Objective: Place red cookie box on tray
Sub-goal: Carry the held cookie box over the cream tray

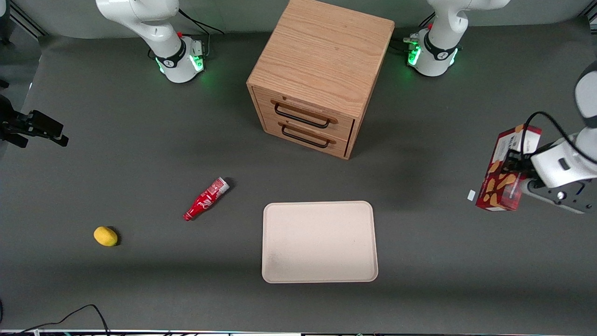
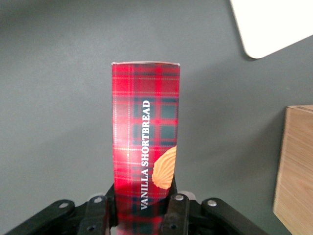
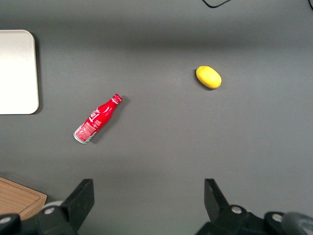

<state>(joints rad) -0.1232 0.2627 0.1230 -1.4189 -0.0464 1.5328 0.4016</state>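
The red cookie box (image 1: 504, 173), dark red plaid with cookie pictures and a white end panel, hangs tilted above the table toward the working arm's end. My left gripper (image 1: 517, 172) is shut on it. In the left wrist view the red cookie box (image 2: 145, 132) stands between the black fingers (image 2: 177, 208), which press on both of its broad faces, and my left gripper (image 2: 142, 205) holds its lower end. The cream-beige tray (image 1: 319, 241) lies flat and bare near the front camera; a corner of the tray (image 2: 274, 24) shows in the wrist view.
A wooden two-drawer cabinet (image 1: 317, 74) stands mid-table, farther from the front camera than the tray. A small red bottle (image 1: 205, 199) and a yellow lemon (image 1: 105, 236) lie toward the parked arm's end. A small white scrap (image 1: 471, 195) lies beside the box.
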